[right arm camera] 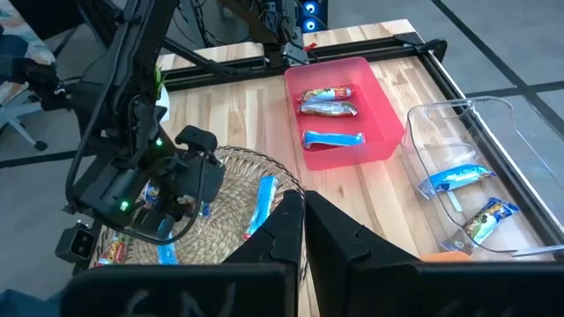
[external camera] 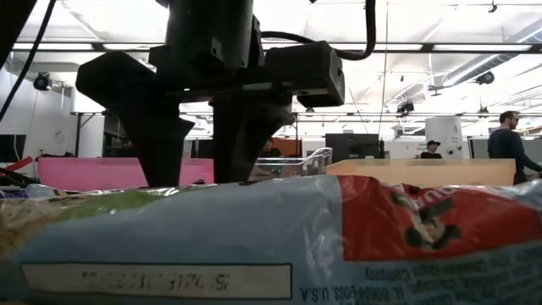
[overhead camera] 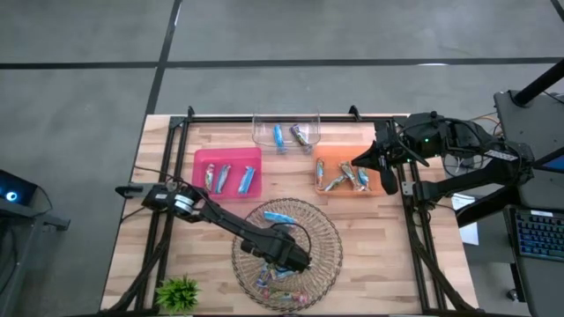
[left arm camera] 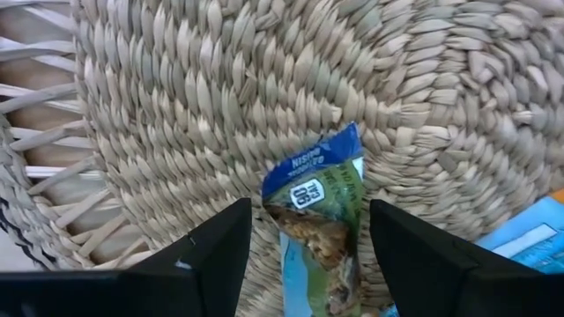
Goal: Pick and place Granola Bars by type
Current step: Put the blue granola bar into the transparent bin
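Granola bar [left arm camera: 319, 224] end behind left gripper [left arm camera: 310, 242]

Three trays [overhead camera: 201, 159]; one wicker basket [overhead camera: 327, 231]; three Granola Bars [overhead camera: 227, 179] in pink, two in clear.

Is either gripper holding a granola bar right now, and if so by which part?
Nothing is held. The left gripper is open over the wicker basket, its fingers straddling a granola bar. The right gripper is shut, empty.
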Robot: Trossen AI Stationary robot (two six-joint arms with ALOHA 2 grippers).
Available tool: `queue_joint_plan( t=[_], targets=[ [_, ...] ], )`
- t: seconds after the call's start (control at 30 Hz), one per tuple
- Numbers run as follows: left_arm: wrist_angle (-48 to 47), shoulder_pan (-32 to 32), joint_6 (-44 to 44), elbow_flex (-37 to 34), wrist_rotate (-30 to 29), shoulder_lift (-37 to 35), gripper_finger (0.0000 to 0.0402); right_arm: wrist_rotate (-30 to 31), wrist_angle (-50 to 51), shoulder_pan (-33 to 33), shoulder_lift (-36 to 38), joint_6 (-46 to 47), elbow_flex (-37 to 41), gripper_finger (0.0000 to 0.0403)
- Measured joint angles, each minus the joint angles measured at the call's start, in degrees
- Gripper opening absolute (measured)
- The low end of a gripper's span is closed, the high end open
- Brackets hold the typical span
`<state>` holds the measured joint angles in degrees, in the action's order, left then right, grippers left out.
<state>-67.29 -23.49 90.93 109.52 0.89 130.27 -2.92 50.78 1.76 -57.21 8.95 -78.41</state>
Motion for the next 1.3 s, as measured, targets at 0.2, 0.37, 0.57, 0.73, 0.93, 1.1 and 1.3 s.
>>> queue_joint_plan(
  t=[0.2,0.37,0.57,0.73,0.93,1.1,1.3],
  targets=[
    [0.10,0.20,-0.84,-0.07,0.72,0.01,0.0200,0.00,0.00,0.00,0.00,0.00,0.00,0.0008],
    [0.29,0.31,-0.85,-0.07,0.82,0.01,0.0172,0.00,0.00,0.00,0.00,-0.37,0.00,0.0008],
    [1.73,0.39,-1.22,-0.09,1.21,0.01,0.0135,0.01,0.00,0.02,0.00,-0.60,0.00,0.0008],
    [1.99,0.52,-1.24,-0.09,1.37,0.01,0.0105,0.00,0.00,0.00,0.00,-0.61,0.00,0.0008],
    [2.27,0.52,-1.46,-0.09,1.36,0.01,0.0074,0.02,0.00,0.00,0.00,-0.61,0.00,0.0008],
    [2.36,0.52,-1.63,-0.09,1.36,0.01,0.0058,0.02,0.00,0.02,0.00,-0.61,0.00,0.0008],
    [2.47,0.55,-2.45,-0.09,1.86,0.01,0.0056,0.02,0.00,0.02,0.00,-0.55,0.00,0.0008]
  ],
)
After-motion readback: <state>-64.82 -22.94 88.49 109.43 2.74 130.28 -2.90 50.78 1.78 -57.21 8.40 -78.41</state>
